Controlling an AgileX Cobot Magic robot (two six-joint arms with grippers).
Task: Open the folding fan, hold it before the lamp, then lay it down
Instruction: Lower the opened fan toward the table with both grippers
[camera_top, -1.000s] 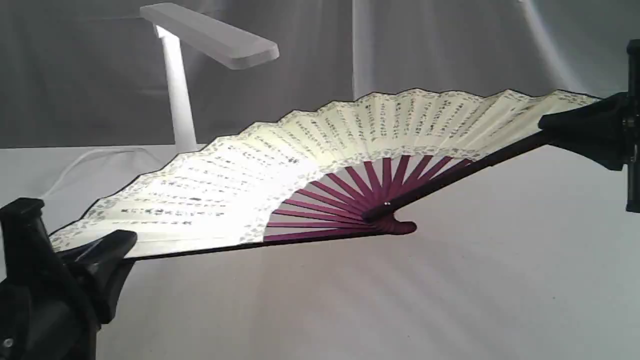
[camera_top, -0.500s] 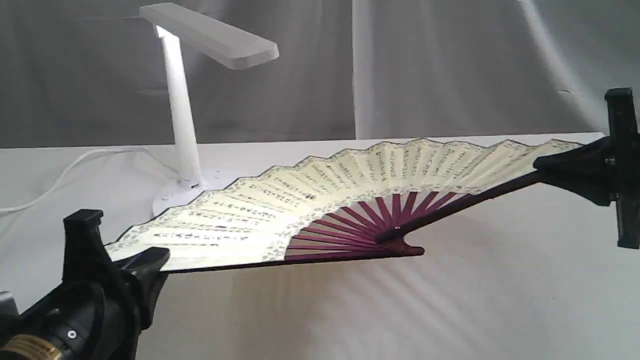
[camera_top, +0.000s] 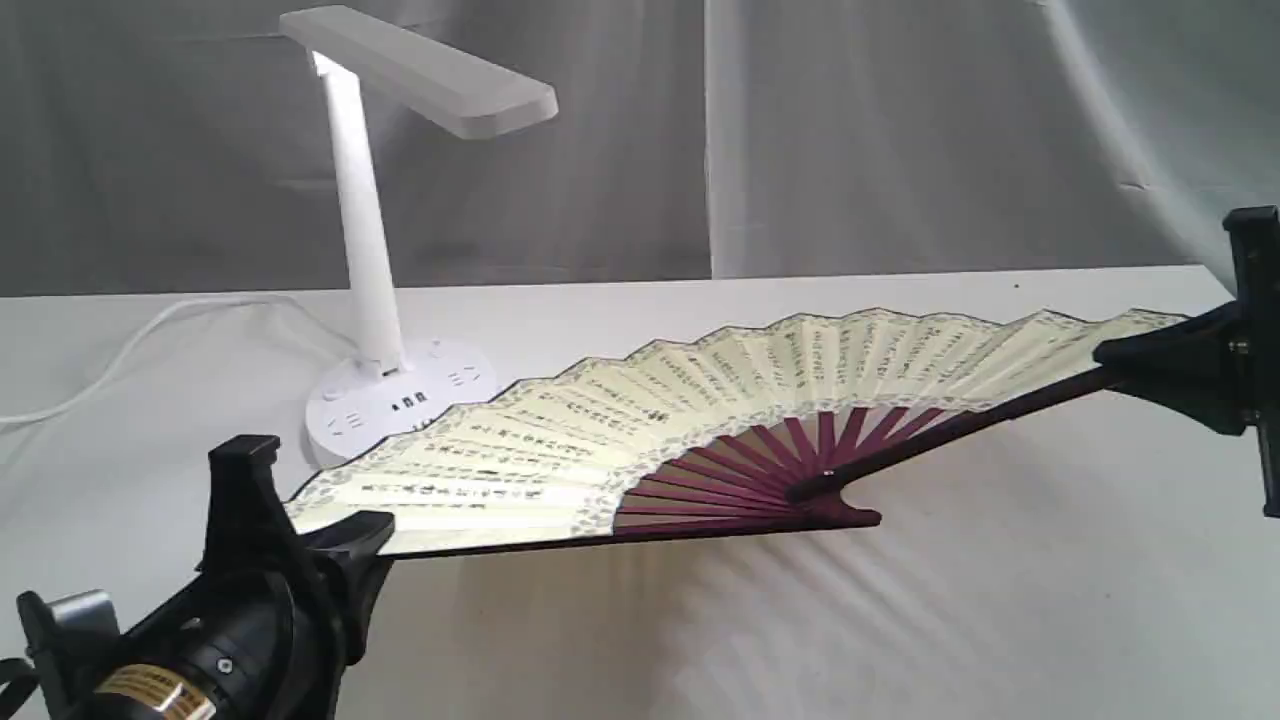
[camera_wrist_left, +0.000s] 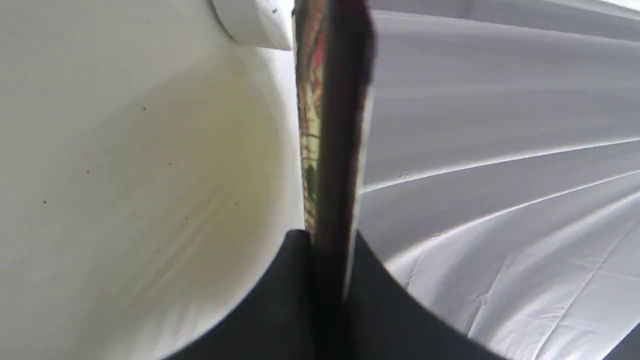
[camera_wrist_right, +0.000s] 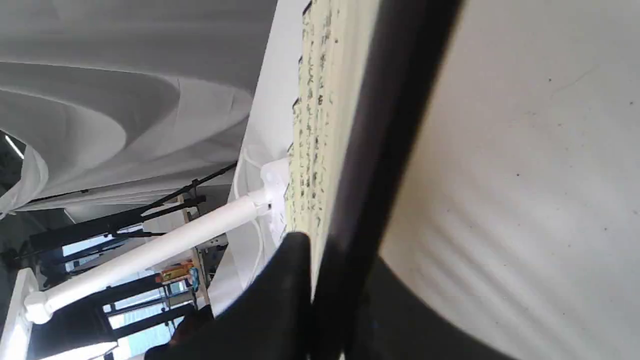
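Two claws held the folding fan (camera_top: 700, 420) spread wide in the exterior view, its pleated leaf tilted low over the white table (camera_top: 1000, 620). Its maroon pivot sat at six o'clock of the arc; whether it touched the cloth could not be told. The left gripper (camera_top: 358, 535), at eight o'clock in the scene, was clamped on the tip of one guard, and the fan ran away from it toward two o'clock. The right gripper (camera_top: 1115, 358), at three o'clock, was pinched on the outer end of the other guard, the fan stretching from it toward nine o'clock. The lamp (camera_top: 362, 240) stood behind the fan's left half at ten o'clock, its round base partly hidden by the leaf's edge. In the left wrist view, the left gripper (camera_wrist_left: 330, 250) had both black fingers pressed tight against the dark guard, and the folding fan (camera_wrist_left: 340, 125) ran straight out from between them, edge-on. In the right wrist view, the right gripper (camera_wrist_right: 325, 280) was likewise closed on the dark guard. The folding fan (camera_wrist_right: 320, 125) showed its cream, lettered pleats beside that guard, and the lamp (camera_wrist_right: 150, 250) showed its white stem beyond them.
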